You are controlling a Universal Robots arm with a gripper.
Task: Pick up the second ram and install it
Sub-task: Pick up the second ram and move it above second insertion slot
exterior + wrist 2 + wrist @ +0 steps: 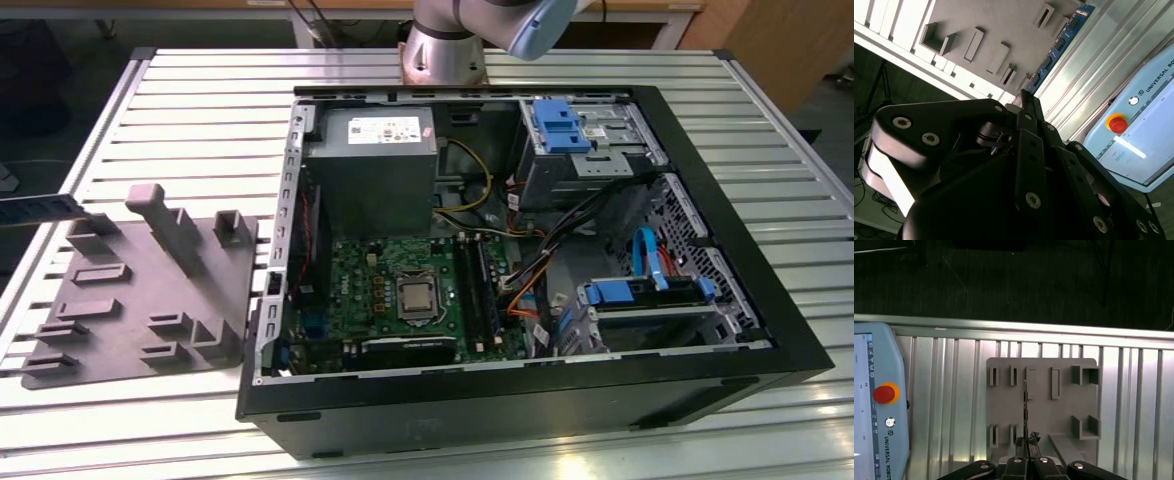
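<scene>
Slatted metal surface (174, 110); open computer case (747, 330) across the middle and right of the exterior view, grey fixture tray (134, 300) at lower left. End effector (1024, 99) clamped narrow on one end of the second ram (1060, 44). In both wrist views the stick juts straight out from its tip, above the tray. In the exterior view the second ram (34, 207) hangs at the far left edge of the frame, over the tray's outer side, well apart from the motherboard (387, 290) and its memory slots (477, 290). Teach pendant (879, 405) lies beside the tray. Risks, as I judge them:
- The grip is at one end only, so the stick may pivot or slip under seating force.
- A tilted stick would miss the slot or jam.
- Orange and black cables (534, 270) just beside the slots could snag.
- The overhanging end could clip the computer case going in.
</scene>
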